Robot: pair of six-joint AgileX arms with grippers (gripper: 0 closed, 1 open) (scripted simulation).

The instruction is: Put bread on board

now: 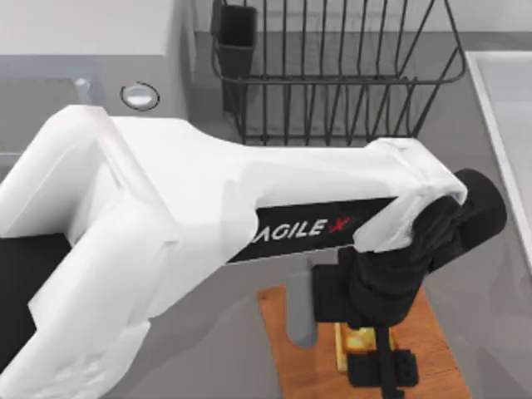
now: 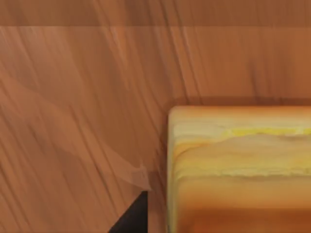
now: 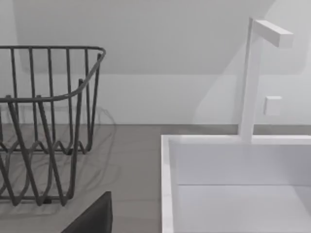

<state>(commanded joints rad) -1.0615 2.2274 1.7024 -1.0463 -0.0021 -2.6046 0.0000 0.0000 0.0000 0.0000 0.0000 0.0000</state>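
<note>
The bread (image 1: 362,339), a small golden chunk with a browner crust, lies on the orange-brown wooden board (image 1: 283,349) at the front of the table, right of centre. My left arm reaches across the table and its gripper (image 1: 376,359) points down over the bread. In the left wrist view the bread (image 2: 238,170) sits close up on the board's grain (image 2: 82,97). A dark fingertip (image 2: 132,218) stands beside it with a strip of board showing between them, so the gripper is open. A dark part of my parked right gripper (image 3: 92,218) shows in the right wrist view.
A dark wire rack (image 1: 332,75) stands at the back, also seen as the rack (image 3: 43,121) from the right wrist. A white sink (image 1: 507,125) with a tall white faucet (image 3: 252,77) lies at the right. A round silver fitting (image 1: 139,96) sits at back left.
</note>
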